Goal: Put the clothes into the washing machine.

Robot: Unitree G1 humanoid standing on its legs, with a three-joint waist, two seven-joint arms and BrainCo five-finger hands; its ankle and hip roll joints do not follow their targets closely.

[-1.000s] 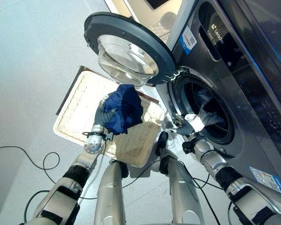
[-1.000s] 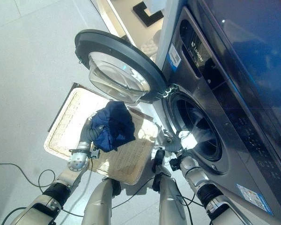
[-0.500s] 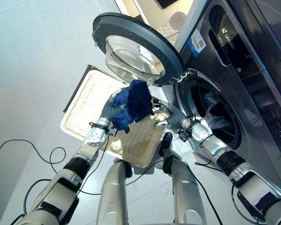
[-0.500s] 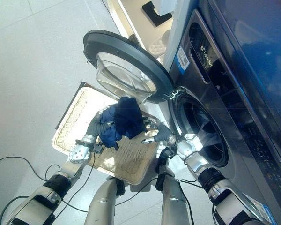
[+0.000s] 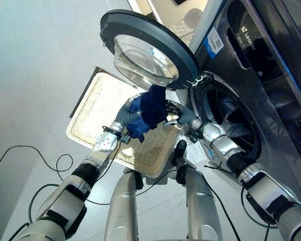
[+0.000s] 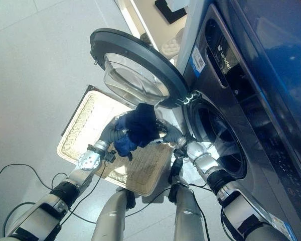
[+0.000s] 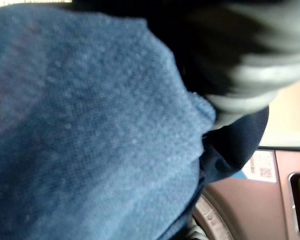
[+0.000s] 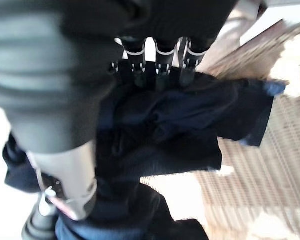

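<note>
Garment: blue garment (image 5: 149, 109), bunched between my hands above the wicker basket (image 5: 98, 108), beside the open washer door (image 5: 145, 47).
Feel: probably soft, light, floppy; gather bulk.
Left hand (image 5: 131, 107): fingers wrapped round the cloth.
Right hand (image 5: 176, 112): fingers spread open, reaching to the cloth's edge; not closed yet.

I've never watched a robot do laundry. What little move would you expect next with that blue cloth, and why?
Probably pass the blue cloth from the left hand to the right. The left hand holds it bunched above the basket, beside the open door, and the right hand is reaching to its edge with open fingers, so it is not in the washer yet.
</note>
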